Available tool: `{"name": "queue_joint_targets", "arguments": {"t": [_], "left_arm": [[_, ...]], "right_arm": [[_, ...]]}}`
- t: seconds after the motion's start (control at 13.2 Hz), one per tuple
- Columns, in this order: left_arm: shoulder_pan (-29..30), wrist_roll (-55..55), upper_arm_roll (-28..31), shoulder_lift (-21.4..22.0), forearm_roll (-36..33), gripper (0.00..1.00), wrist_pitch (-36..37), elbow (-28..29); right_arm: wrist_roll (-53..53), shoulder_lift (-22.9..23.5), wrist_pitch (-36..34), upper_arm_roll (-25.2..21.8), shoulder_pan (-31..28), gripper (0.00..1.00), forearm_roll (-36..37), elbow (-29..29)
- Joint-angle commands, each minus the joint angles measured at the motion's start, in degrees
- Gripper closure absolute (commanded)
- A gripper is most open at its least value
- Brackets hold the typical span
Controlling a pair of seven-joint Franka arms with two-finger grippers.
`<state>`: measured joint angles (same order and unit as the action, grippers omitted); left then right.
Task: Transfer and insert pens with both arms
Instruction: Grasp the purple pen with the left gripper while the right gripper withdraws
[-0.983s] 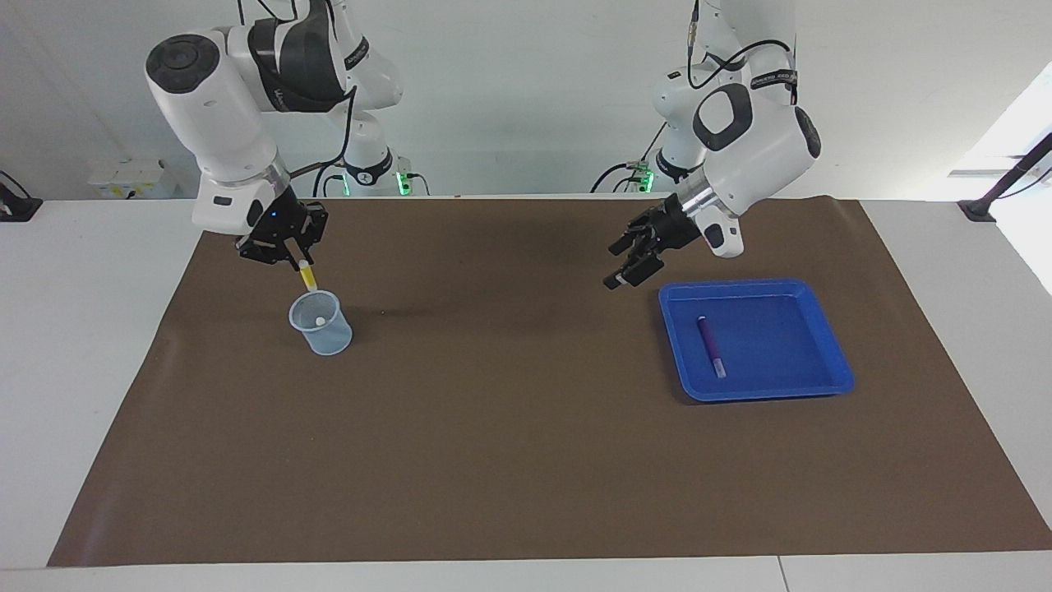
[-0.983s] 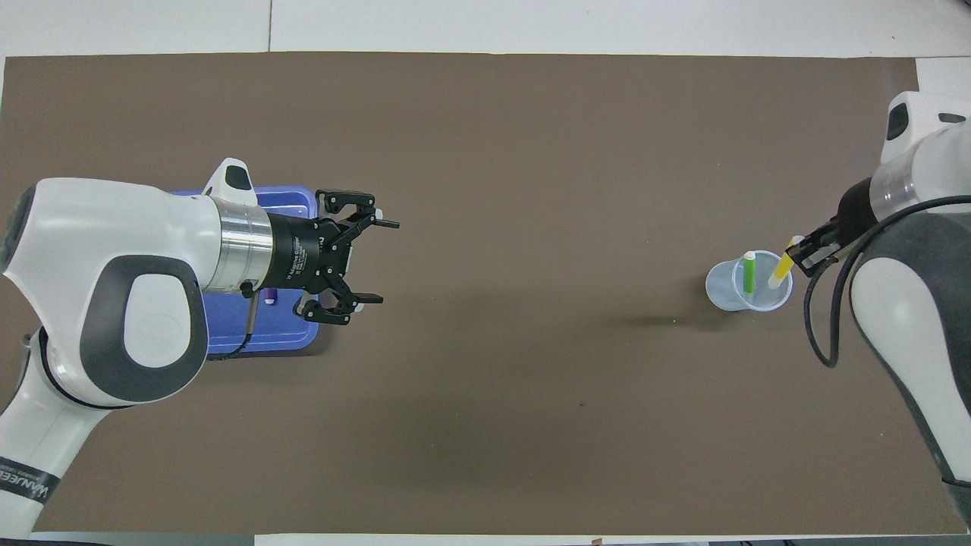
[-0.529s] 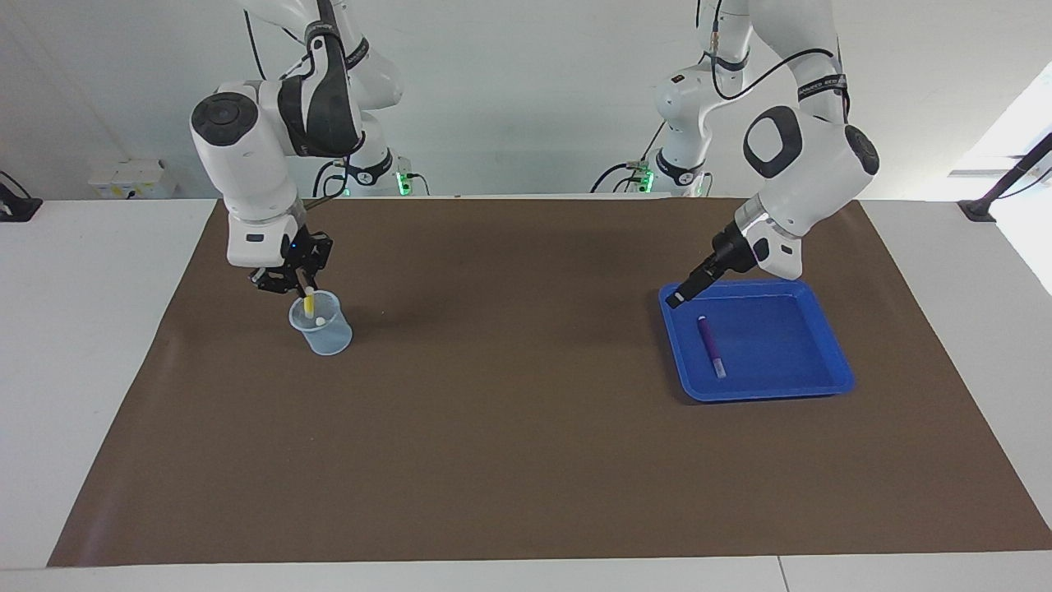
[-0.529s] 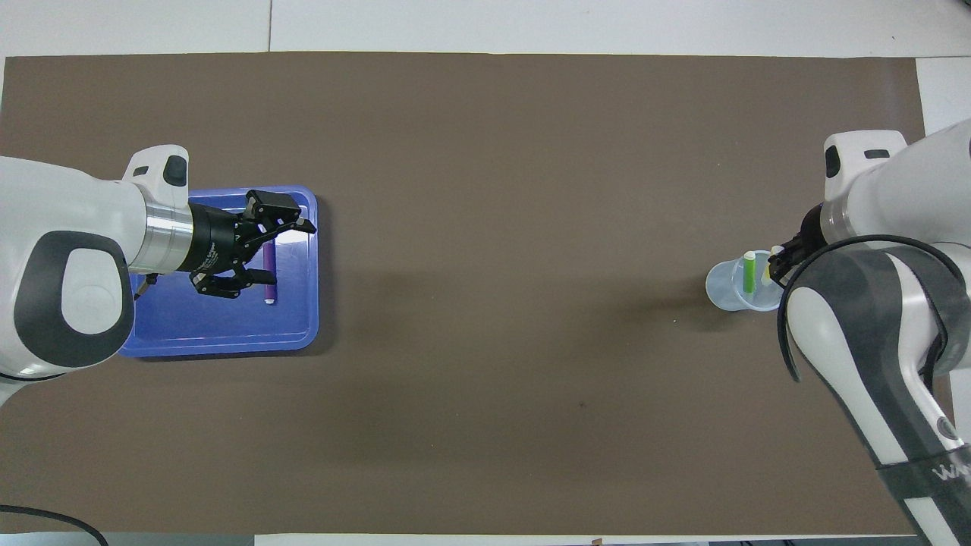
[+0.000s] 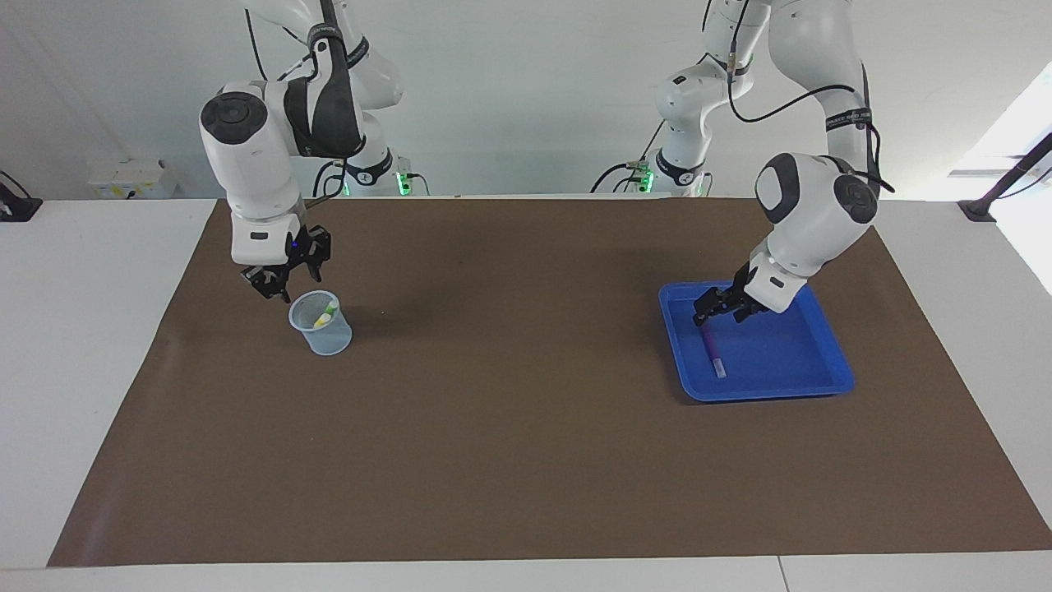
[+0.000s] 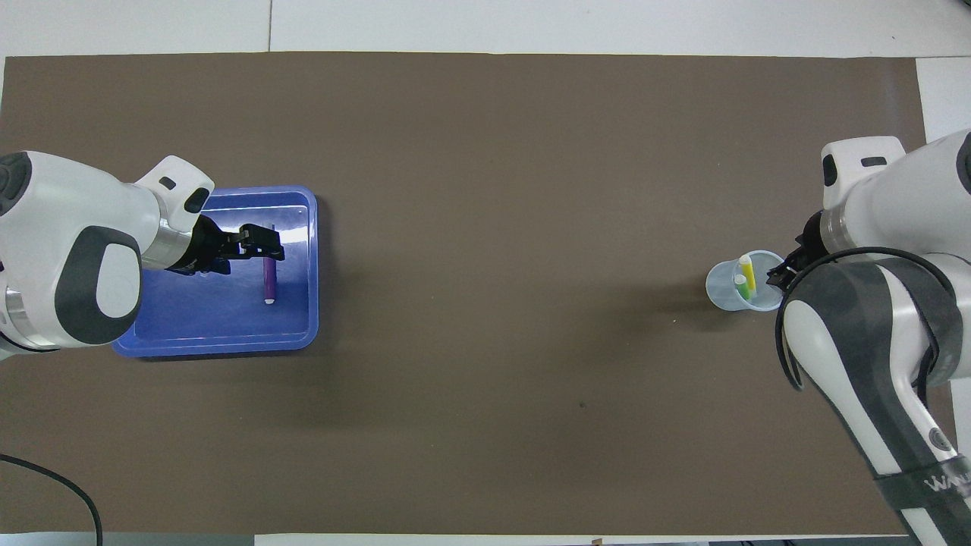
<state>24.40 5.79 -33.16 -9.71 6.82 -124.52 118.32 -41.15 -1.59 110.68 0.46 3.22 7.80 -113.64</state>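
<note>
A purple pen (image 5: pixel 715 358) (image 6: pixel 268 284) lies flat in the blue tray (image 5: pixel 772 393) (image 6: pixel 227 345) toward the left arm's end of the table. My left gripper (image 5: pixel 712 315) (image 6: pixel 265 250) is low over that pen with its fingers open; I cannot tell whether it touches the pen. A clear cup (image 5: pixel 325 339) (image 6: pixel 719 290) toward the right arm's end holds the yellow pen (image 6: pixel 747 267) and the green pen (image 6: pixel 740 287), both leaning inside. My right gripper (image 5: pixel 275 289) (image 6: pixel 785 271) hangs open just above the cup's rim, with nothing in it.
A brown mat (image 5: pixel 526 460) covers most of the white table. The bases of my two arms, with green lights (image 5: pixel 374 173) (image 5: pixel 666 168), stand at the robots' edge. A black cable (image 6: pixel 53 489) lies at the mat's corner near the left arm.
The right gripper lowered the yellow pen into the cup and let it go. The left gripper swung from over the mat to the tray and came down over the purple pen.
</note>
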Motion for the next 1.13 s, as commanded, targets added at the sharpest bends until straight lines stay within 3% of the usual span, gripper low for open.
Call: {"name": "queue_joint_targets", "arguments": {"t": [0.0, 0.23, 0.38, 0.6, 0.76, 0.91, 1.06], "left_arm": [[-0.40, -2.71, -0.42, -3.54, -7.06, 0.04, -2.48, -0.54], [-1.54, -2.62, -0.42, -8.64, -12.79, 0.08, -2.48, -3.70], [-2.94, -2.54, -0.33, -10.67, -13.33, 0.10, -2.66, -5.72], [-3.57, -2.36, -0.33, -12.79, -16.66, 0.16, -2.22, -7.49], [-3.57, -2.45, -0.33, -12.96, -19.12, 0.19, -2.13, -7.49], [-3.66, -2.45, -0.33, -13.84, -21.40, 0.22, -1.52, -7.49], [-3.66, -2.45, -0.33, -13.84, -21.50, 0.35, -1.43, -7.40]], "right_arm": [[-0.78, -0.87, -2.47, 0.42, 0.03, 0.00, -2.42, 4.27], [3.33, -0.78, -8.09, -0.19, -0.76, 0.00, -13.92, 10.08], [13.93, -0.87, -17.63, -0.45, -3.99, 0.00, -25.15, 13.69], [25.65, -3.24, -26.81, -0.63, -6.47, 0.00, -36.70, 13.09], [31.53, -4.03, -24.22, 0.94, -5.33, 0.00, -38.38, 11.51], [44.16, -4.03, -19.63, 2.97, -1.83, 0.00, -41.81, 11.15], [48.08, -4.03, -18.75, 3.06, 0.98, 0.00, -42.08, 11.07]]}}
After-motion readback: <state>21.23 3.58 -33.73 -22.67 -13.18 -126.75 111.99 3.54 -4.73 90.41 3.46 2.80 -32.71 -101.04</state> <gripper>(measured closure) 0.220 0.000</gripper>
